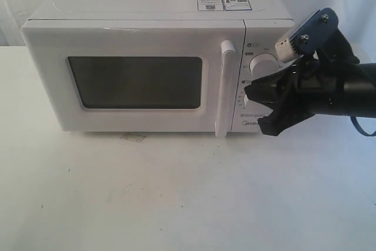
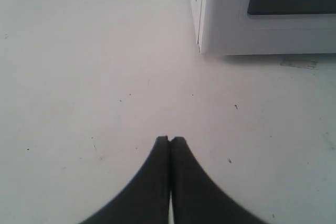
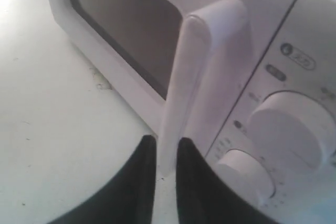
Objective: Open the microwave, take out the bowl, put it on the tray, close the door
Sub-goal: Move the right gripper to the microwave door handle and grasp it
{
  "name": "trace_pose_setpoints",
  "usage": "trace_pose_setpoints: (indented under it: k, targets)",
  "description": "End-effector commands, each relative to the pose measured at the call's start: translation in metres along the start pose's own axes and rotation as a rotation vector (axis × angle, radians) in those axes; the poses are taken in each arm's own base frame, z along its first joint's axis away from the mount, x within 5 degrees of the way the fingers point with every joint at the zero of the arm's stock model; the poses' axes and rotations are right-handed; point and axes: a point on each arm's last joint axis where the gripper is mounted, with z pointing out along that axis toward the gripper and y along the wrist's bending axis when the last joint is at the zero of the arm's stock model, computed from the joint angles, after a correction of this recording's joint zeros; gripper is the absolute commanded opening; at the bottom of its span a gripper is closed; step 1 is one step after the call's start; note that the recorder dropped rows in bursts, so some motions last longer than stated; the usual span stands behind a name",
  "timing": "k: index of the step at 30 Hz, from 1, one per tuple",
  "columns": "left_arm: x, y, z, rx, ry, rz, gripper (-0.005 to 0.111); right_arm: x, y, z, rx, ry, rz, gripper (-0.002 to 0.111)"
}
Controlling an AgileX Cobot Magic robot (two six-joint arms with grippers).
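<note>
– Here, centre of the exterior view: the microwave (image 1: 147, 27), its door (image 1: 135, 39) shut. Where is the bowl?

– It is not visible. The window is dark, so it is presumably inside. No tray appears in any view either.

– And the grippers?

– The right gripper (image 1: 255, 110), at the right of the frame, hangs in front of the knob panel (image 1: 264, 33). It is just beside the handle (image 1: 225, 89) but not around it. Its fingers (image 3: 142, 182) stand a narrow slit apart and hold nothing. The left gripper (image 2: 170, 140) is pressed closed and empty, over the table (image 2: 79, 77).

– What could go wrong from here?

– Probably three things. The slit looks narrower than the handle, so a sideways approach may only shove the bar, or slide the whole cabinet across the table. A finger may catch the lower knob (image 3: 247, 174) and turn it. And a straight pull that ignores the door's arc could let the handle slip out of the grasp.
</note>
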Motion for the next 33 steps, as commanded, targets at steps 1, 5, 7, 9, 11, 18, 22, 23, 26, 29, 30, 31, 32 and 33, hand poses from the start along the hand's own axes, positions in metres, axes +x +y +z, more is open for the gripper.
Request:
trace_pose_setpoints:
  k: [1,5,7,9,11,18,22,23,26,29,30,31,32,33]
  targets:
    - [0.001,-0.001,0.0,0.009,0.003,-0.003,0.0,0.003,-0.015,-0.001,0.155,0.039,-0.001,0.0]
    - [0.001,-0.001,0.0,0.009,0.003,-0.003,0.0,0.007,-0.028,-0.007,0.221,0.055,0.01,0.0]
    - [0.001,-0.001,0.0,0.009,0.003,-0.003,0.0,0.01,-0.035,-0.012,0.22,0.049,0.013,0.0]
    - [0.001,-0.001,0.0,0.009,0.003,-0.003,0.0,0.009,-0.041,-0.016,0.162,0.011,0.029,0.0]
    - [0.001,-0.001,0.0,0.009,0.003,-0.003,0.0,0.004,-0.045,-0.019,0.012,-0.066,0.056,0.0]
    - [0.001,-0.001,0.0,0.009,0.003,-0.003,0.0,0.006,-0.04,-0.004,-0.308,-0.135,0.066,0.0]
    - [0.001,-0.001,0.0,0.009,0.003,-0.003,0.0,0.002,-0.03,0.004,-0.366,-0.135,0.052,0.0]
    - [0.001,-0.001,0.0,0.009,0.003,-0.003,0.0,0.001,-0.027,0.006,-0.387,-0.134,0.038,0.0]
    - [0.001,-0.001,0.0,0.009,0.003,-0.003,0.0,-0.007,-0.025,0.009,-0.387,-0.144,0.018,0.0]
    - [0.001,-0.001,0.0,0.009,0.003,-0.003,0.0,-0.012,-0.027,0.01,-0.364,-0.166,0.041,0.0]
    - [0.001,-0.001,0.0,0.009,0.003,-0.003,0.0,-0.013,-0.027,0.01,-0.361,-0.169,0.051,0.001]
    - [0.001,-0.001,0.0,0.009,0.003,-0.003,0.0,-0.013,-0.028,0.011,-0.355,-0.17,0.054,0.003]
    - [0.001,-0.001,0.0,0.009,0.003,-0.003,0.0,-0.013,-0.029,0.011,-0.345,-0.166,0.054,0.007]
    - [0.001,-0.001,0.0,0.009,0.003,-0.003,0.0,-0.012,-0.03,0.011,-0.332,-0.161,0.055,0.013]
